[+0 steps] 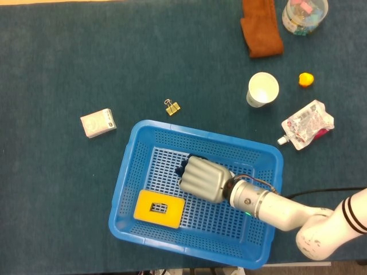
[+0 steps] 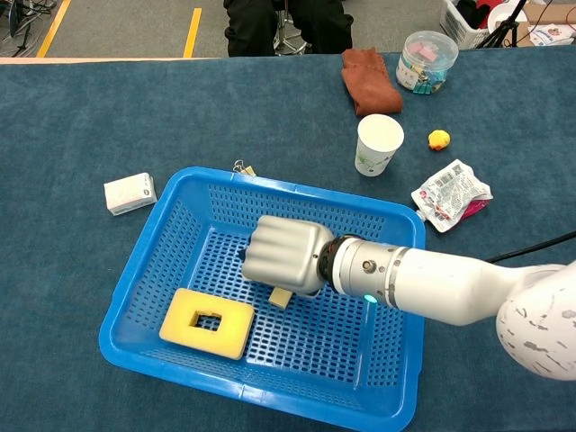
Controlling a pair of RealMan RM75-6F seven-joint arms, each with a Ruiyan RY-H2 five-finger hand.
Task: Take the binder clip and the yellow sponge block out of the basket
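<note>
Binder clip (image 1: 171, 107) already out; right hand (image 1: 200, 179) curled inside basket (image 1: 123, 172), grasp unclear. Next: reach sponge block (image 1: 159, 208) just left-below hand.

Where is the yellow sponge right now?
The yellow sponge block lies flat in the blue basket, in its front-left corner, just left of the robot's right hand.

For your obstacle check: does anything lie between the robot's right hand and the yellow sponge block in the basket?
Nothing visible does. The right hand hangs inside the blue basket, and the yellow sponge block lies flat on the basket floor nearby, with only bare mesh between them. A small tan piece shows under the hand.
</note>
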